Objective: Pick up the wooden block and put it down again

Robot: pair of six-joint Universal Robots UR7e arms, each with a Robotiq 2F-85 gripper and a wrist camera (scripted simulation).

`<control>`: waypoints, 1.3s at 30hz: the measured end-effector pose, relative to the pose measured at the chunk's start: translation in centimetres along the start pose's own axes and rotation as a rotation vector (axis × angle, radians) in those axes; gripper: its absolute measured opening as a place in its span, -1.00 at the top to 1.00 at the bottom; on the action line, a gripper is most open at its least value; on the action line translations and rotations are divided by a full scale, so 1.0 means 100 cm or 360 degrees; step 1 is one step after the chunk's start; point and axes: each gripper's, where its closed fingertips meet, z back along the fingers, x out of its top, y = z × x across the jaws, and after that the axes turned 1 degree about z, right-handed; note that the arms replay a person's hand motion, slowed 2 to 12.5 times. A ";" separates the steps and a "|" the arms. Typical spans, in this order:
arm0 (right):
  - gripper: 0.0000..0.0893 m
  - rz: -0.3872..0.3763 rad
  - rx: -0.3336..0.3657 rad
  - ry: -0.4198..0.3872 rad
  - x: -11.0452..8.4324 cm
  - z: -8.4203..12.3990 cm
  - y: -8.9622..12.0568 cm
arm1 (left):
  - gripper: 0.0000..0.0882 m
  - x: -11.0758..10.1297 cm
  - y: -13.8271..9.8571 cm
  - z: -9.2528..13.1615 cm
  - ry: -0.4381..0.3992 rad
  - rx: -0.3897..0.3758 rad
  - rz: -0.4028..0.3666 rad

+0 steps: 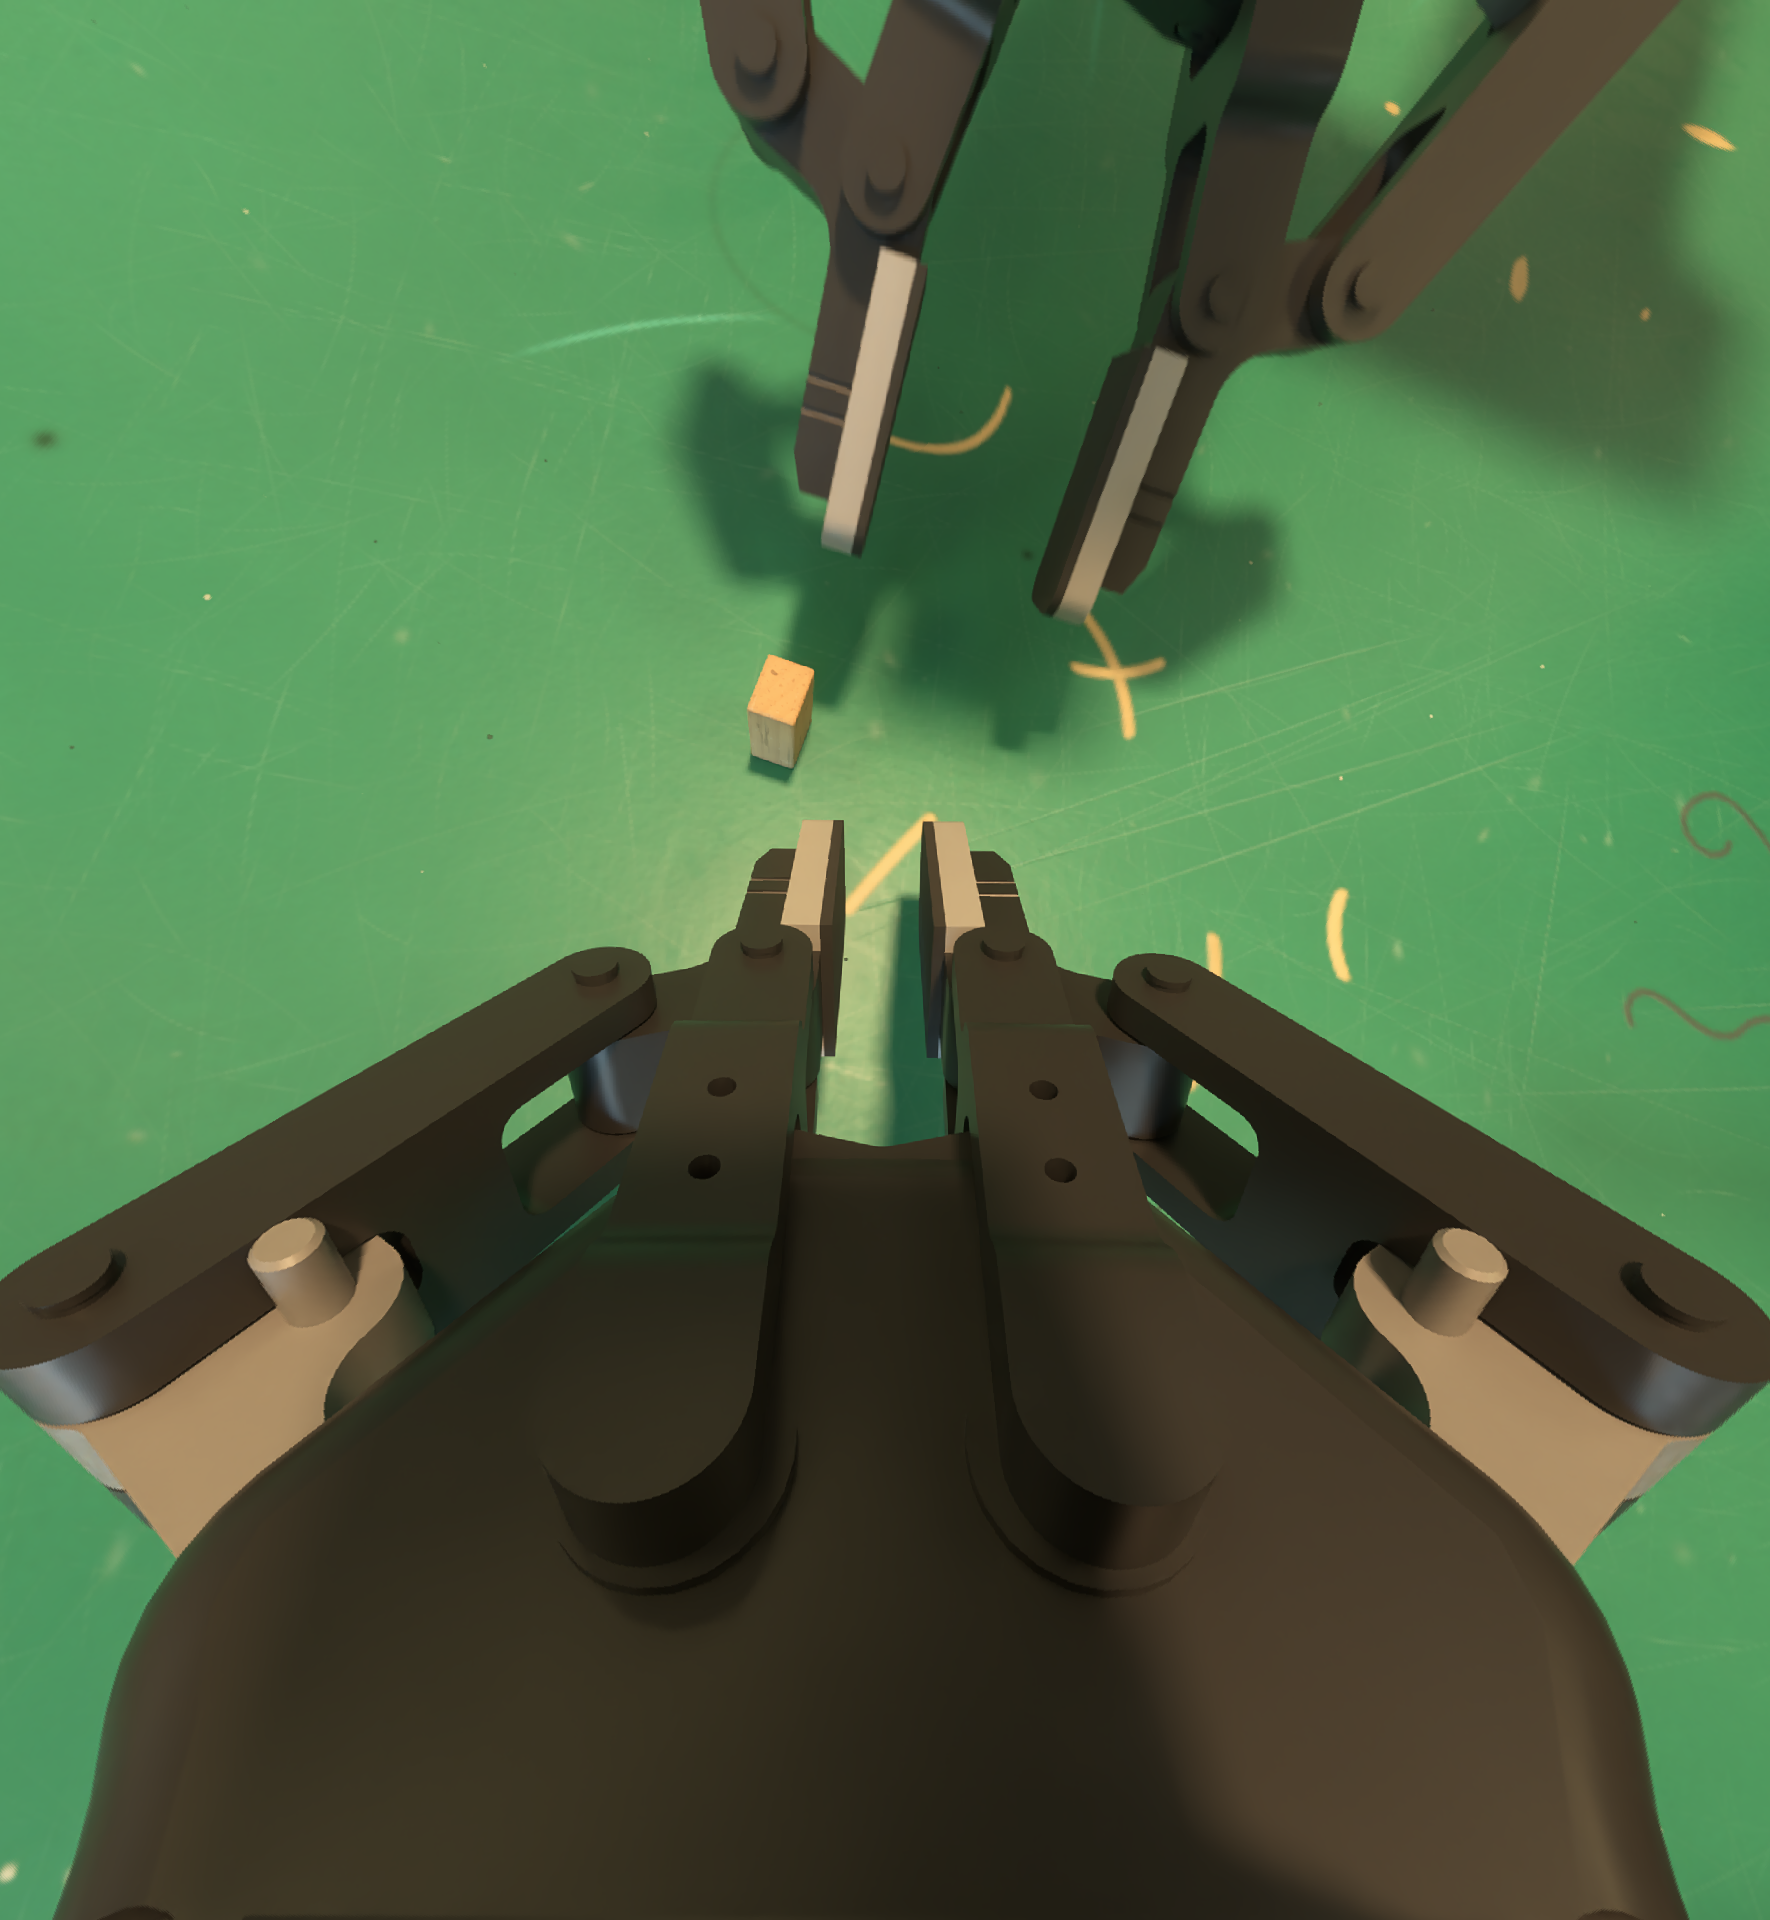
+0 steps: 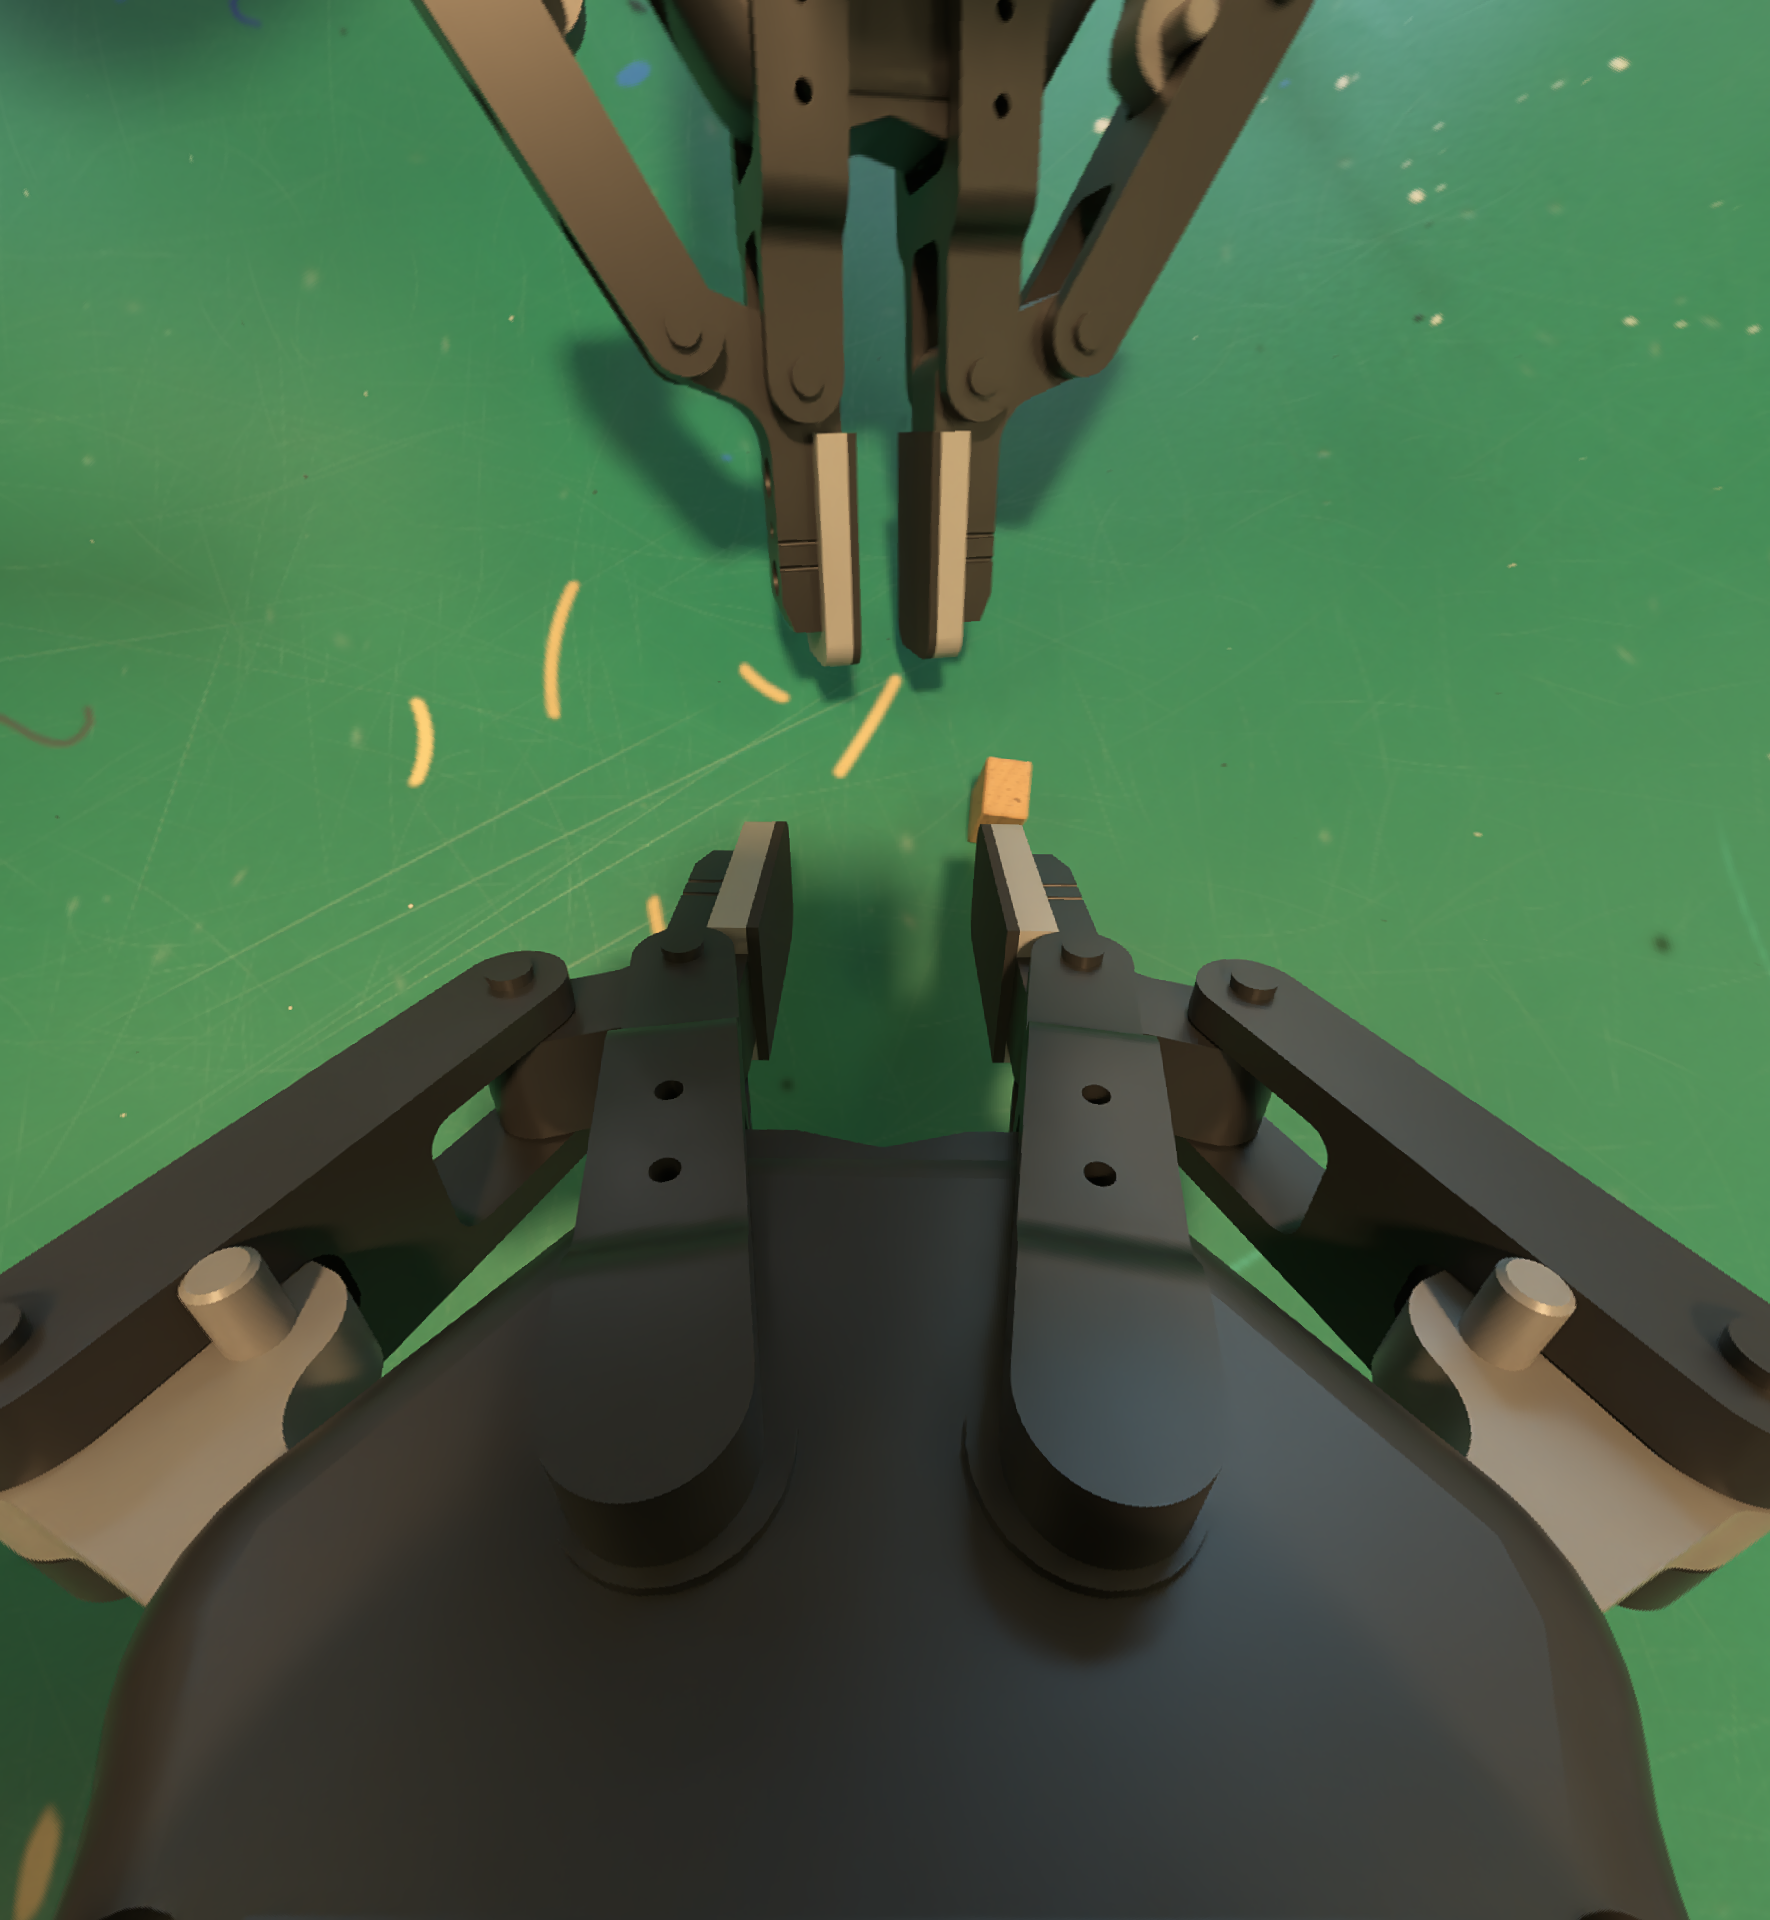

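A small wooden block stands on the green table. In the left wrist view it lies just beyond my left gripper and a little to the left of its tips. The left jaws stand a narrow gap apart with nothing between them. My right gripper hangs opposite, farther off, open wider and empty. In the right wrist view the block sits just past the right fingertip of my right gripper, which hides its lower edge. The left gripper faces it from the far side.
The green table surface is scratched, with yellow strokes and thin dark squiggles painted on it. The two grippers point at each other with a short stretch of table between their tips. No other objects are in view.
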 end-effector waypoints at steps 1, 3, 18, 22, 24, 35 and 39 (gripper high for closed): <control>0.28 -0.0007 -0.0011 -0.0018 0.001 0.003 -0.002 | 0.70 0.001 0.000 0.001 -0.0005 0.0004 -0.0002; 0.28 -0.0026 -0.0049 -0.0068 0.003 0.013 -0.008 | 0.70 0.002 0.002 0.002 -0.0019 0.0016 -0.0006; 0.20 -0.0233 -0.0526 -0.0417 -0.002 0.093 -0.070 | 0.70 0.011 0.014 0.008 -0.0115 0.0117 0.0014; 0.17 -0.0303 -0.0655 -0.0499 -0.005 0.113 -0.084 | 0.70 0.012 0.019 0.008 -0.0134 0.0158 0.0016; 0.14 -0.0343 -0.0707 -0.0542 -0.007 0.123 -0.090 | 0.70 0.012 0.021 0.009 -0.0142 0.0179 0.0017; 0.00 -0.0485 -0.0805 -0.0684 -0.017 0.149 -0.105 | 0.71 0.012 0.031 0.008 -0.0163 0.0244 0.0040; -0.01 -0.0493 -0.0808 -0.0666 -0.019 0.148 -0.106 | 0.72 0.010 0.033 0.007 -0.0157 0.0258 0.0042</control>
